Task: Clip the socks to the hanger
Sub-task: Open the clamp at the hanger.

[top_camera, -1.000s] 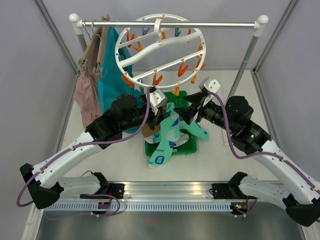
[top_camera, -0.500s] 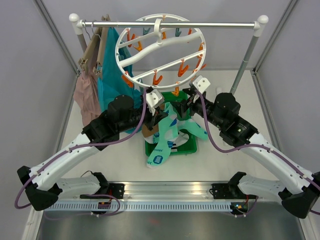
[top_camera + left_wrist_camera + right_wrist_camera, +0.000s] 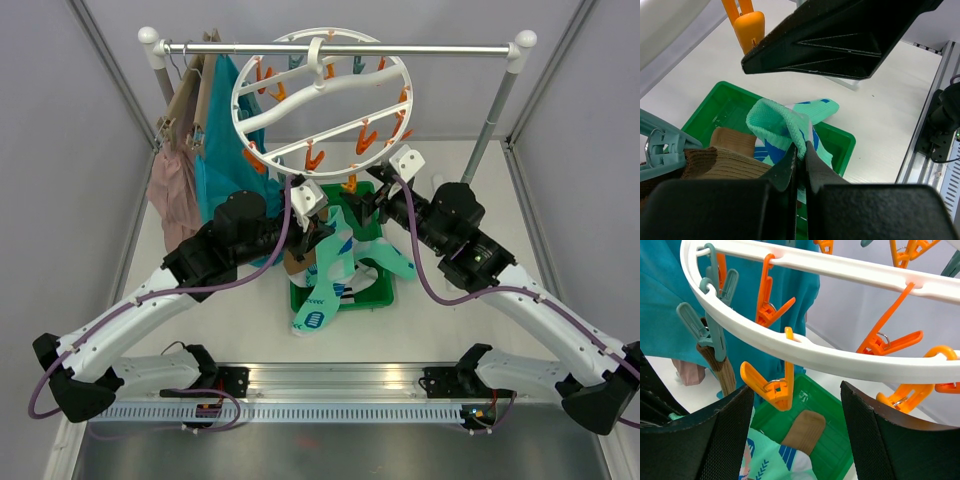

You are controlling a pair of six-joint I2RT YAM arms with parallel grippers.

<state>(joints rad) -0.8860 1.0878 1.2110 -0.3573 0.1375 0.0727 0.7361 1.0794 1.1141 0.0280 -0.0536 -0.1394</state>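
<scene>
- The hanger (image 3: 805,354) hangs with its rim just above the right gripper (image 3: 796,395) — fingers spread, framing an orange peg (image 3: 771,384).
- The left gripper (image 3: 800,148), raised over the green tray (image 3: 725,110), pinches a mint sock (image 3: 776,125) near the rim's lower edge.

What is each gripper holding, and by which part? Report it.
Left gripper pinches the mint-teal sock by its cuff edge; right gripper, jaws open, holds nothing.

The hanger (image 3: 840,365) is white, with orange pegs (image 3: 771,382) and dull teal pegs (image 3: 710,335). The mint-teal sock (image 3: 777,122) carries white panels and blue markings. The brown sock (image 3: 725,155) is plain and ribbed. The tray (image 3: 725,102) is bright green and the table (image 3: 880,100) is white. The teal garment (image 3: 222,170) is solid-coloured, as is the pink-beige garment (image 3: 172,195). The arms (image 3: 150,300) are white and black, with purple cables (image 3: 290,235).
</scene>
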